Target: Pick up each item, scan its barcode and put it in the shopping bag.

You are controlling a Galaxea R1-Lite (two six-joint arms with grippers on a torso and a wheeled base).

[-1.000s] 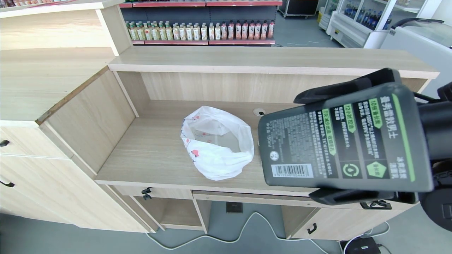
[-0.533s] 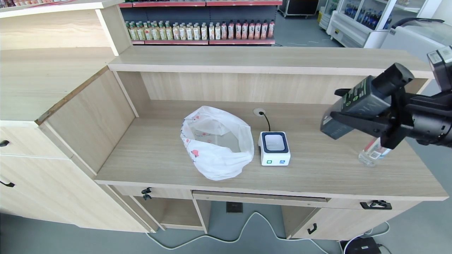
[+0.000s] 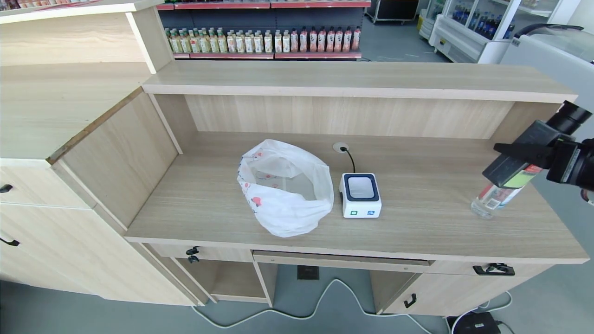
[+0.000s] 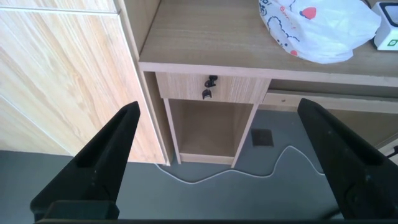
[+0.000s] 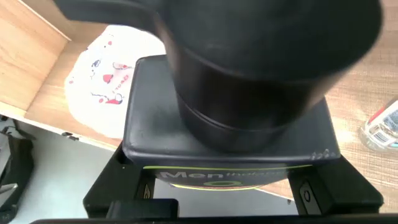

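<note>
Two end effectors sit nearest. The left end effector hangs low in front of the desk with its fingers spread wide and nothing between them, facing a drawer that has keys in its lock and a white cable lying on the floor below. The right end effector is over the right end of the desk, clamped on a dark bottle. This bottle is flat-sided with a dark cap and is held tilted in the air, cap end raised toward the far right; in the right wrist view the fingers grip its two sides. Just under it a clear bottle stands upright on the desk near the right edge, its upper part hidden behind the dark bottle. Toward the middle of the desk stands a white scanner with a dark-framed window facing up, and its black cord runs back to a hole in the desktop. Just beside the scanner, on its left, the white shopping bag sits with its mouth open upward; whether the two touch I cannot tell. Behind them rises the desk's back panel with a raised ledge on top. Farther off stands a store shelf lined with drink bottles.
</note>
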